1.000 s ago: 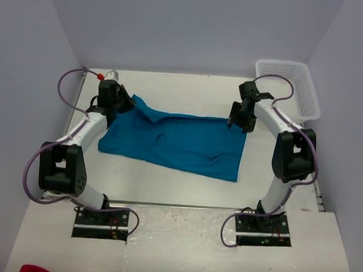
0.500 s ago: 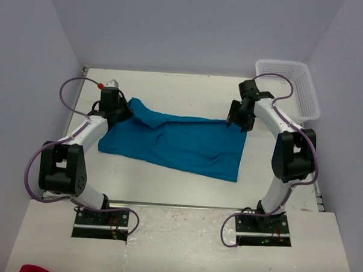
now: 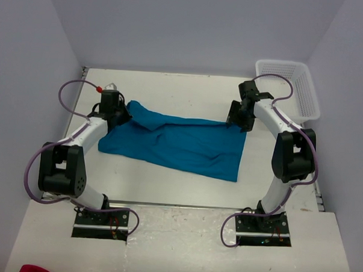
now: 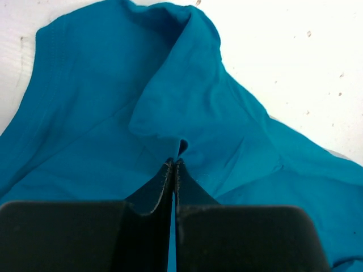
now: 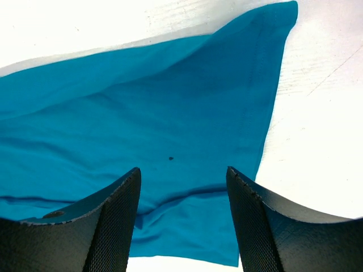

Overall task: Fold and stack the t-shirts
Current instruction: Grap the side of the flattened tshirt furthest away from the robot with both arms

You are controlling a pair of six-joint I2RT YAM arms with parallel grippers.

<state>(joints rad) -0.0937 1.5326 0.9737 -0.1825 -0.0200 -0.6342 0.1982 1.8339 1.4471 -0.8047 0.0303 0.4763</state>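
Observation:
One teal-blue t-shirt lies spread and wrinkled across the middle of the table. My left gripper is at its far left corner, shut on a pinch of the cloth. In the left wrist view the jaws meet tip to tip, and the t-shirt puckers into a raised fold just beyond them. My right gripper hovers over the far right corner, open. In the right wrist view its fingers straddle the flat t-shirt near its hem, holding nothing.
A white plastic basket stands at the table's far right corner, behind the right arm. A red object peeks in at the bottom left, off the table. Bare white table lies beyond the shirt.
My left gripper has drawn back a little, dragging the shirt's far left corner with it and lengthening the fold there. The right arm has barely moved.

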